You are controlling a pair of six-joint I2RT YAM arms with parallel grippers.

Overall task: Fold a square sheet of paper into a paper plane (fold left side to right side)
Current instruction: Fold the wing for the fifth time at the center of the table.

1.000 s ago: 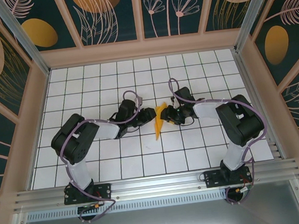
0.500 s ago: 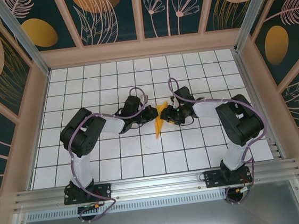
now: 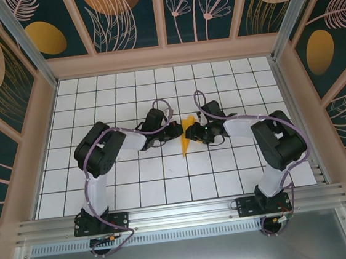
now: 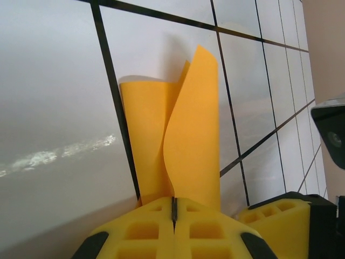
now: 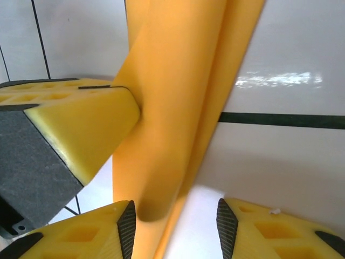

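The square sheet of paper (image 3: pixel 186 135), bright orange, lies folded into a narrow pointed strip on the white grid table (image 3: pixel 166 180), mid-table between both arms. One long flap (image 4: pixel 194 129) stands up, curling off the layer beneath. My left gripper (image 3: pixel 175 131) reaches in from the left and is shut on that flap's near edge, with the yellow fingers (image 4: pixel 151 232) pressed together (image 4: pixel 173 208). My right gripper (image 3: pixel 196 133) sits on the paper's right side, open (image 5: pixel 177 226). The folded paper (image 5: pixel 178 108) runs between its pads, close to the left pad (image 5: pixel 127 226).
A yellow finger of the left gripper (image 5: pixel 81 124) pushes against the paper from the left in the right wrist view. The right gripper's yellow finger (image 4: pixel 280 216) shows beside the left fingers. Wooden walls (image 3: pixel 165 56) enclose the table; an aluminium rail (image 3: pixel 182 212) runs along the near edge.
My left gripper has slid right up to the paper and closed on its raised flap. The paper's lower tip has shifted slightly. The right gripper has stayed put, jaws barely wider.
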